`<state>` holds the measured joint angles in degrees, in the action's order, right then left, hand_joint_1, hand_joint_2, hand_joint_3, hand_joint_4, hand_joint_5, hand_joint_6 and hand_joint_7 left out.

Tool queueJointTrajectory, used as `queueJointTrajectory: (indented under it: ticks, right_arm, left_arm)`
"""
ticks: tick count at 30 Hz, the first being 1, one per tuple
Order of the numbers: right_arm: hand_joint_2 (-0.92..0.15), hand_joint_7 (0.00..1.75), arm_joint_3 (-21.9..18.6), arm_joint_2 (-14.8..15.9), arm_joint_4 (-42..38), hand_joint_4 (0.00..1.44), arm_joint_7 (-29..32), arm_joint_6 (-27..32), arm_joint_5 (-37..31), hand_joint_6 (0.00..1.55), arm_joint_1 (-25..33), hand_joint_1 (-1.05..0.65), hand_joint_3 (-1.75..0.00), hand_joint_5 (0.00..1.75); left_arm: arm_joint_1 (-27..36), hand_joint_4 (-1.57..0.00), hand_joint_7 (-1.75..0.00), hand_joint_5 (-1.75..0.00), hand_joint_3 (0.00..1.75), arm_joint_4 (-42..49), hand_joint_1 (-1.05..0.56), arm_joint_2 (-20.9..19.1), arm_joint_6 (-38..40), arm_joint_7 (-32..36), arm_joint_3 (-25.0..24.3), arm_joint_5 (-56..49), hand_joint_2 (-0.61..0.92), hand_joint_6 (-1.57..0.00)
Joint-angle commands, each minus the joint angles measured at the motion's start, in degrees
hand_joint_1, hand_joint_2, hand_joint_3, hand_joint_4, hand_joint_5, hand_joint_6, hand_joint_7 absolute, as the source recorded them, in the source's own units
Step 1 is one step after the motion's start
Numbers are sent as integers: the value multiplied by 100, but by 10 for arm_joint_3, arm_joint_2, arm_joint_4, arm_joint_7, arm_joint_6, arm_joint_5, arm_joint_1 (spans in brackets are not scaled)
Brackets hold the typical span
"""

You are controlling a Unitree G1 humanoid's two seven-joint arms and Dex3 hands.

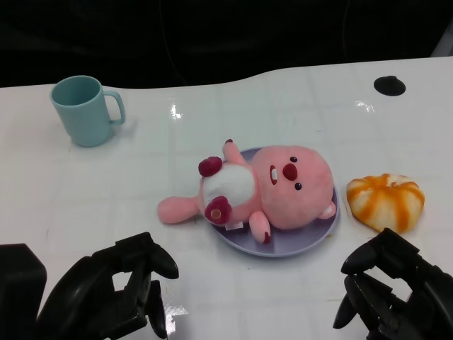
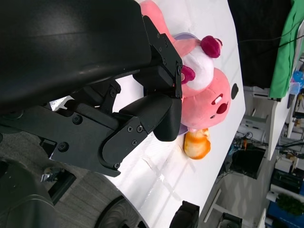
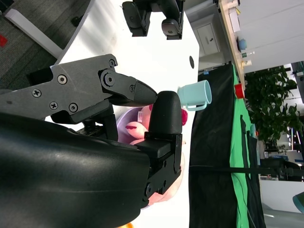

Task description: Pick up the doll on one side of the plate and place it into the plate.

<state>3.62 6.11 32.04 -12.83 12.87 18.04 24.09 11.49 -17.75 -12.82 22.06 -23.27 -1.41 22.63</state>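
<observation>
A pink plush doll (image 1: 272,190) with a white belly and dark red paws lies on its back across the lavender plate (image 1: 311,241) in the middle of the table. One leg hangs over the plate's left rim. The left wrist view shows the doll (image 2: 209,99) beyond my fingers; the right wrist view shows only a bit of the doll (image 3: 137,128). My left hand (image 1: 117,294) hovers at the near left with fingers nearly closed and holds nothing. At the near right, my right hand (image 1: 393,290) is likewise empty, fingers nearly closed. Neither hand touches the doll.
A teal mug (image 1: 83,110) stands at the far left. An orange-and-white striped bun-shaped toy (image 1: 386,200) lies just right of the plate. A small black disc (image 1: 389,86) sits at the far right, near the table's back edge.
</observation>
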Motion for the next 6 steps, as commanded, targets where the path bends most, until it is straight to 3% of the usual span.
queueJointTrajectory:
  ticks: [1,6]
  right_arm:
    - [-90,174,-2,6,5,58,-3,-10,-6,37,0,-36,-66,175]
    - [-89,173,-2,9,8,57,-2,-3,-6,38,-4,-37,-66,175]
  left_arm:
    - [4,-85,-162,-175,131,-7,-13,-8,-2,-2,-4,-3,49,-75]
    - [6,-85,-163,-175,130,-5,-13,-9,-6,-1,-5,-5,49,-75]
